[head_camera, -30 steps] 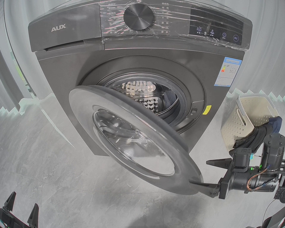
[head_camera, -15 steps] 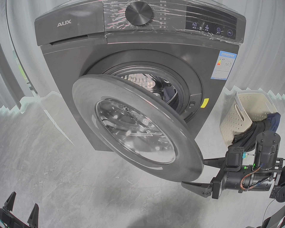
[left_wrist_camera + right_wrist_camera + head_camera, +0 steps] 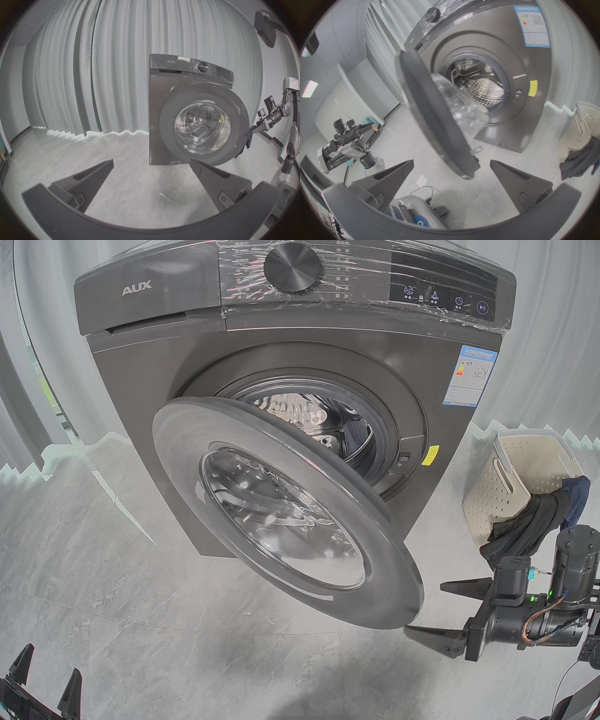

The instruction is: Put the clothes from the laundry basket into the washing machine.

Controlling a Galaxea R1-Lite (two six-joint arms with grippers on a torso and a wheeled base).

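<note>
beside the half-open door of the washing machine, the right pincer is held wide and empty, pointed away from the dark clothes, which are draped over the laundry basket rim near its wrist; the left pincer is seen wide, well apart.

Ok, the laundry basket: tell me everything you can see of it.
The laundry basket is cream plastic with perforated walls, a slot handle in one side and a paler rim. It stands on the grey floor to the right of the washing machine, apart from it. Dark clothes hang over its near rim, with a blue piece beside them.
</note>
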